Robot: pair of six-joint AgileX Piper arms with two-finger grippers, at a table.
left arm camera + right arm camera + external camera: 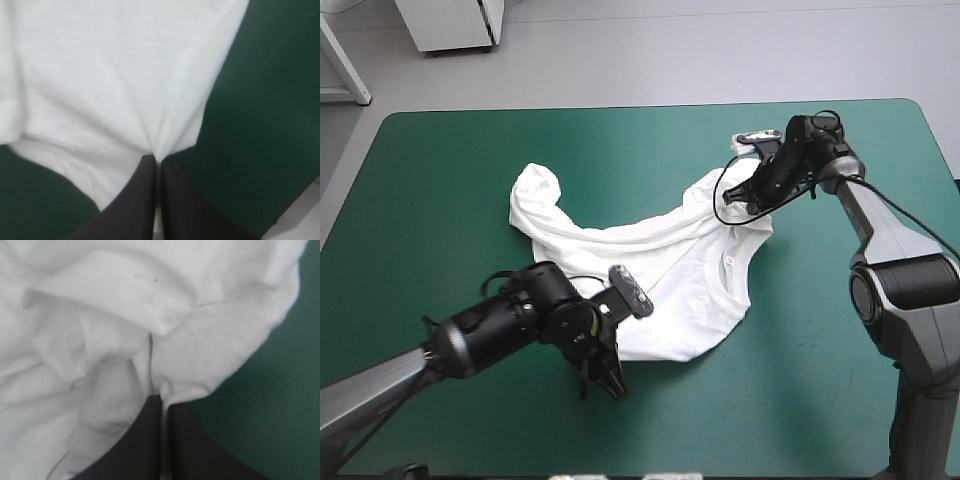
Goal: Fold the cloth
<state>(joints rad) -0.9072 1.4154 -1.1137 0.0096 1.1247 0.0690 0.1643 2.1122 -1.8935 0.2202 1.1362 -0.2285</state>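
Teal-green cover [440, 200], rumpled soft white T-shirt [670, 270]

High view looks down across the table [440, 200]; both wrist views press close on its T-shirt [670, 270].

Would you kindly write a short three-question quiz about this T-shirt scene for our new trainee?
1. True or false: the T-shirt lies in a neat folded bundle.
2. The left end effector is: A) open; B) shut on the T-shirt; C) hidden from view.
3. Fill in: of the two, the right end effector grips the T-shirt nearer the table cover's ____ edge.
Key: 1 false; 2 B; 3 far.
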